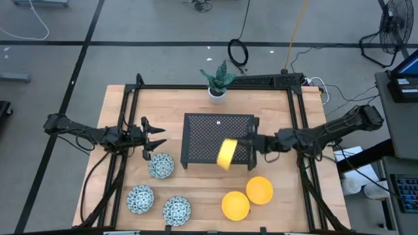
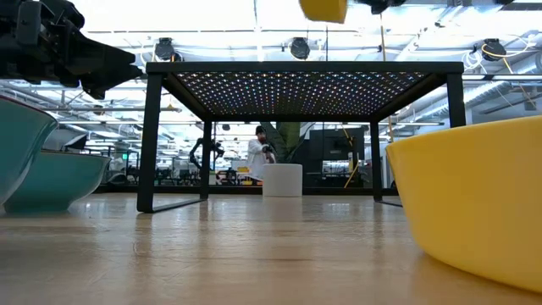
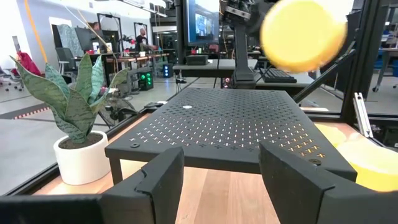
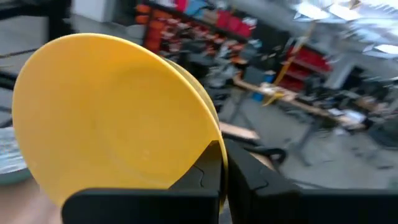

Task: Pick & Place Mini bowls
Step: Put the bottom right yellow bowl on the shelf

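Pinching the rim of a yellow bowl (image 1: 226, 154), the right claw (image 1: 247, 143) holds it tilted in the air over the front right part of the black perforated stand (image 1: 206, 134). Two more yellow bowls (image 1: 248, 198) sit on the table (image 1: 300, 196) in front of the stand to the right, and three patterned bowls (image 1: 159, 190) sit front left. Left claw (image 1: 155, 138) hovers with fingers spread just behind the nearest patterned bowl.

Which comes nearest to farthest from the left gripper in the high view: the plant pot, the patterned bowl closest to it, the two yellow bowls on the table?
From the left gripper:
1. Nearest patterned bowl, just beside it toward the table's front.
2. Plant pot, at the back edge.
3. Yellow bowls on the table, front right; too close to rank apart.
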Controlling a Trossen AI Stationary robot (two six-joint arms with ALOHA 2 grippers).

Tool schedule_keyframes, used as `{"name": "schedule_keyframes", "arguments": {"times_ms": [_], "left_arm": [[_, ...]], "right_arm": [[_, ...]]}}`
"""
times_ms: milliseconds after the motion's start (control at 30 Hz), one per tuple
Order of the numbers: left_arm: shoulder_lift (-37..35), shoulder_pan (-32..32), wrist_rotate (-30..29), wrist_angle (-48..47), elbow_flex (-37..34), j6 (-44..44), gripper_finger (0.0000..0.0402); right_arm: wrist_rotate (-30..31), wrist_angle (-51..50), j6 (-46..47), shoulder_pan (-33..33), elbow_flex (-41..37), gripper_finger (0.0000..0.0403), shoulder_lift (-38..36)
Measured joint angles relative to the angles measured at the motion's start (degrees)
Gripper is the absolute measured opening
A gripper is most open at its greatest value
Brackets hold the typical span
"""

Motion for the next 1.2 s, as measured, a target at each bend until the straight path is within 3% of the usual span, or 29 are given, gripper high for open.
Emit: {"name": "schedule_keyframes", "arguments": {"times_ms": [200, 300, 433, 667, 767, 900, 1000, 1200], "left_arm": [[0.0, 0.0, 0.0, 0.0, 0.0, 0.0, 0.0212], [0.0, 0.0, 0.0, 0.0, 0.0, 0.0, 0.0212], [0.0, 0.0, 0.0, 0.1, 0.0, 0.0, 0.0212], [0.0, 0.0, 0.0, 0.0, 0.0, 0.0, 0.0212], [0.0, 0.0, 0.0, 0.0, 0.0, 0.0, 0.0212], [0.0, 0.0, 0.0, 0.0, 0.0, 0.0, 0.0212], [0.0, 0.0, 0.0, 0.0, 0.0, 0.0, 0.0212], [0.0, 0.0, 0.0, 0.0, 0.0, 0.0, 0.0212]], "right_arm": [[0.0, 13.6, -6.8, -5.2, 0.2, 0.0000, 2.9], [4.8, 11.6, -10.3, -6.6, 4.7, 0.0000, 3.2], [9.3, -9.5, -8.5, -8.8, 17.1, 0.0000, 3.5], [8.7, -52.6, 14.8, -16.3, 43.9, 0.0000, 9.2], [4.0, -68.1, 23.5, -19.1, 50.7, 0.0000, 11.3], [-8.8, -80.8, 34.9, -22.4, 53.7, 0.0000, 12.7], [-18.5, -83.7, 40.6, -24.0, 52.3, 0.0000, 13.0], [-21.7, -84.6, 44.4, -25.2, 45.6, 0.0000, 13.1]]}}
